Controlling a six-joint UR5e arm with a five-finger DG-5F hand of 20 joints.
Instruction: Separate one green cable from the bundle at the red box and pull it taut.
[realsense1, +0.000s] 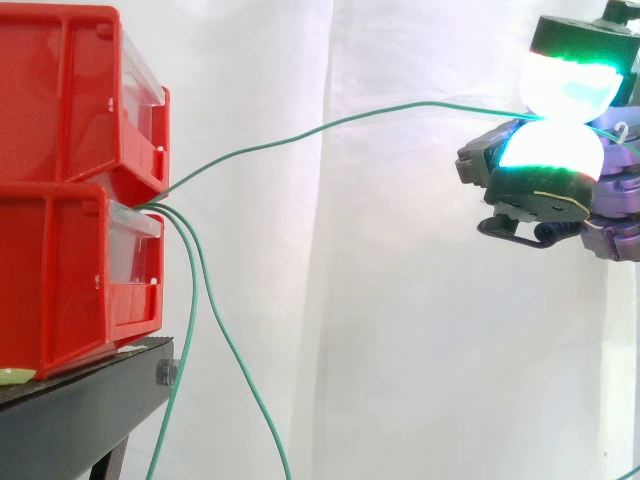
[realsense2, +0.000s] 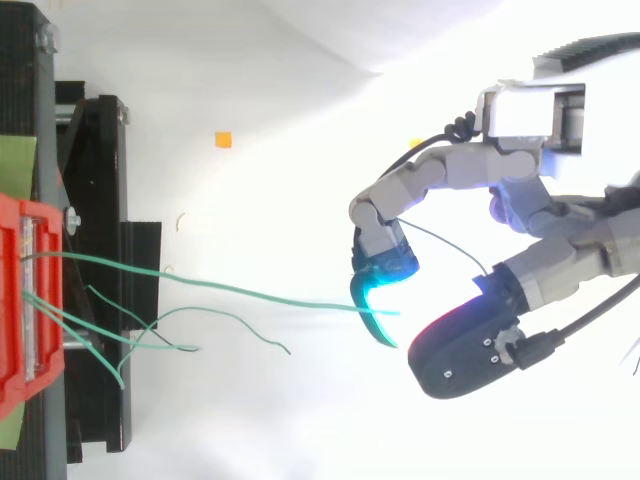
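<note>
White curtain (realsense1: 400, 300) behind everything. Well off from the fingers, at the far end of the cable, sit the stacked red bins (realsense1: 60, 200) on their black stand (realsense1: 80, 410). The hand (realsense1: 555, 185) has two glowing fingertips (realsense1: 565, 85) pressed pad to pad, one above the other in the side view, and the green cable (realsense1: 330, 128) is pinched right in the seam between them, so it's a proper grasp, not just resting there.

From that pinch the cable runs away from the fingers toward the bins, long axis roughly level, dropping as it goes until it ducks into the gap between the upper and lower bin. It's got a soft bow in it, not dead straight. A short bit of it pokes out past the pads on the wrist side.

From the top view the same strand (realsense2: 250, 292) ends at the cyan pad. The other green cables (realsense1: 240, 370) hang loose from the bin gap, well apart from the fingers, pointing down
</note>
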